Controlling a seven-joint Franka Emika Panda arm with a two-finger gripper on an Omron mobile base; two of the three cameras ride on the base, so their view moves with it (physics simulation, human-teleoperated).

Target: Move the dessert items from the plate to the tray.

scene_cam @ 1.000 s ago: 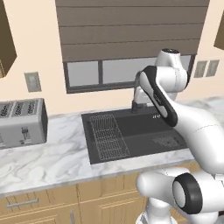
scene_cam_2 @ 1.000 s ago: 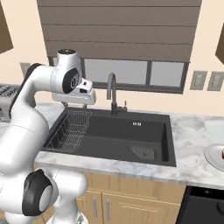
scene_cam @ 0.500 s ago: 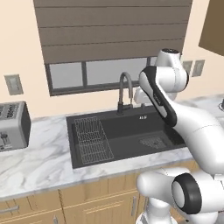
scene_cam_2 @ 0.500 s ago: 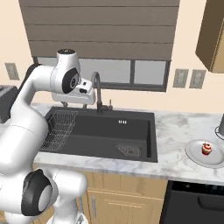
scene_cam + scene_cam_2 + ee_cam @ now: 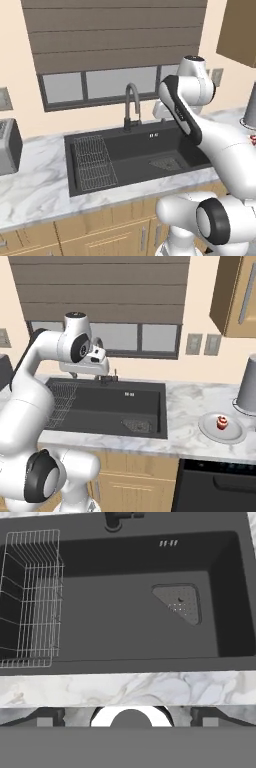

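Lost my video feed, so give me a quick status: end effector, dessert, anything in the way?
End effector open, empty, over the sink. Cupcake sits on its plate, right of the sink. No tray sighted. Grey container stands behind the plate.

Dark sink [image 5: 135, 155] in marble counter [image 5: 200, 401], blinds over window [image 5: 100, 85]

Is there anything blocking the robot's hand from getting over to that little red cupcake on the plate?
Nothing visible does. The gripper hangs open above the sink, and the cupcake sits on its plate to the right, across bare marble counter. A grey upturned container stands behind the plate, off the path.
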